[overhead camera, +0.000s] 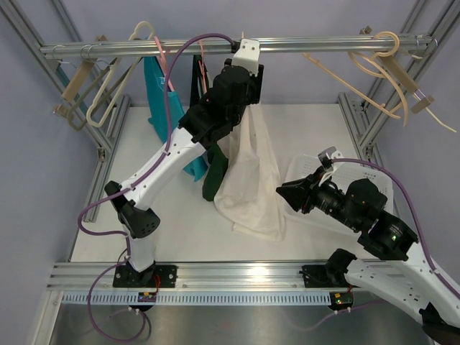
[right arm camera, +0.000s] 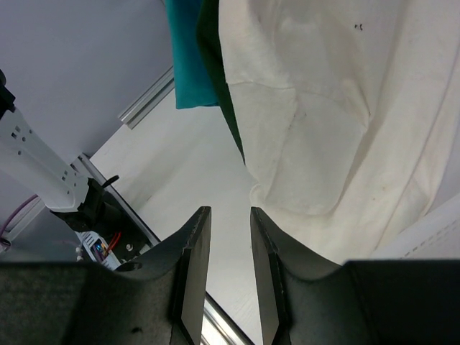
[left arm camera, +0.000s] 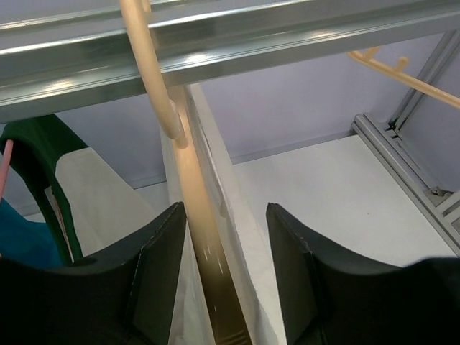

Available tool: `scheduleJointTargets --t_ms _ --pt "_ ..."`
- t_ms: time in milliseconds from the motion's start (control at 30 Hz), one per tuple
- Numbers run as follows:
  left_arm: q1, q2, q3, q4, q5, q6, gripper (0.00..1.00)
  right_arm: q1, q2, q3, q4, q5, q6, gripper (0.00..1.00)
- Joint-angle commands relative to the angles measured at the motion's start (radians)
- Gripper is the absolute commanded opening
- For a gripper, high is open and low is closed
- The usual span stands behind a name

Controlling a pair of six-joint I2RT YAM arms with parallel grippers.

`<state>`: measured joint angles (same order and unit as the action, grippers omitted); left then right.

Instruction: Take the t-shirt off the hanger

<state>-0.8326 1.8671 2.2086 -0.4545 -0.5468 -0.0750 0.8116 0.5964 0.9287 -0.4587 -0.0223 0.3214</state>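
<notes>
A cream t-shirt (overhead camera: pixel 251 169) hangs from a cream hanger (left arm camera: pixel 192 194) hooked on the top rail (overhead camera: pixel 316 45); its hem rests on the table. My left gripper (overhead camera: pixel 243 66) is up at the rail. In the left wrist view it (left arm camera: pixel 226 215) is open, with the hanger's neck and the shirt's collar (left arm camera: pixel 233 215) between the jaws, close to the left finger. My right gripper (overhead camera: pixel 283 191) is raised, just right of the shirt's lower part, pointing at it. In the right wrist view it (right arm camera: pixel 228 212) is narrowly open and empty, with the shirt (right arm camera: pixel 338 108) just beyond the tips.
A dark green shirt (overhead camera: pixel 213 172) and a teal shirt (overhead camera: pixel 157 100) hang on the rail left of the cream one. Empty hangers hang at the rail's left end (overhead camera: pixel 108 79) and right end (overhead camera: pixel 381 65). A white basket (overhead camera: pixel 377 183) sits under the right arm.
</notes>
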Motion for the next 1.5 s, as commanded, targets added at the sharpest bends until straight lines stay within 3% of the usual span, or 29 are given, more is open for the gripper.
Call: scheduleJointTargets --t_ms 0,200,333,367,700,933,1133,1233,1367,1467 --pt "-0.003 -0.006 0.060 0.051 -0.051 0.024 0.47 0.006 -0.007 -0.008 0.046 -0.037 0.001 0.38" --pt "-0.005 -0.016 0.059 0.053 -0.070 0.032 0.27 0.006 -0.003 -0.013 0.051 -0.042 -0.004 0.38" --pt "-0.010 -0.035 0.060 0.054 -0.079 0.038 0.01 0.006 0.008 -0.016 0.060 -0.044 -0.004 0.38" --pt "-0.010 -0.045 0.059 0.053 -0.078 0.040 0.00 0.006 0.009 -0.016 0.060 -0.044 -0.002 0.38" --pt "-0.014 -0.112 0.057 0.060 -0.035 0.066 0.00 0.008 0.034 -0.025 0.100 -0.065 0.013 0.38" --pt "-0.013 -0.166 -0.056 0.249 -0.007 0.182 0.00 0.006 0.059 -0.050 0.121 -0.044 0.019 0.38" --pt "-0.014 -0.207 -0.102 0.261 0.024 0.149 0.00 0.006 0.052 -0.054 0.114 -0.031 0.021 0.38" --pt "-0.016 -0.279 -0.162 0.260 0.057 0.080 0.00 0.006 0.051 -0.045 0.117 -0.036 0.025 0.45" --pt "-0.023 -0.381 -0.309 0.261 0.099 -0.049 0.00 0.008 0.088 -0.034 0.184 -0.089 0.050 0.71" --pt "-0.023 -0.447 -0.371 0.263 0.105 -0.100 0.00 0.020 0.152 -0.033 0.241 -0.139 0.070 0.78"
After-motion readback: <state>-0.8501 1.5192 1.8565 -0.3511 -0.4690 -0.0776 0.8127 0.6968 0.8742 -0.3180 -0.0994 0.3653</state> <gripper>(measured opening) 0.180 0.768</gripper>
